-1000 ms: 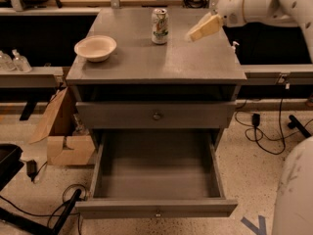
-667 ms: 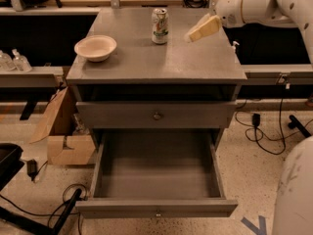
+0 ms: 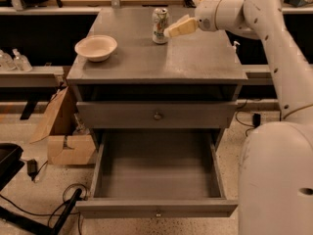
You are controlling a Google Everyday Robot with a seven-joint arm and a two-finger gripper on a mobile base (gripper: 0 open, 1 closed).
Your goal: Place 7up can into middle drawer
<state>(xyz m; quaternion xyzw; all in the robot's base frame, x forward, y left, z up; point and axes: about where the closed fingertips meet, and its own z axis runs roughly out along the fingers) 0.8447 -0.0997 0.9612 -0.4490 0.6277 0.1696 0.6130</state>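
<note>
The 7up can (image 3: 159, 25) stands upright at the back middle of the grey cabinet top (image 3: 146, 62). It is white and silver with green print. My gripper (image 3: 169, 32) hangs just right of the can at about its height, its tip close to or touching the can's side. The middle drawer (image 3: 156, 173) is pulled fully open low at the front, and its inside is bare. The uppermost drawer front (image 3: 157, 115) above it is closed, with a small round knob.
A cream bowl (image 3: 96, 47) sits on the cabinet top at the left. My white arm (image 3: 274, 38) reaches in from the right. A cardboard box (image 3: 63, 141) and cables lie on the floor at the left. Benches stand behind the cabinet.
My gripper has moved left across the cabinet top, from well right of the can to right beside it. The can, bowl and drawers have not moved.
</note>
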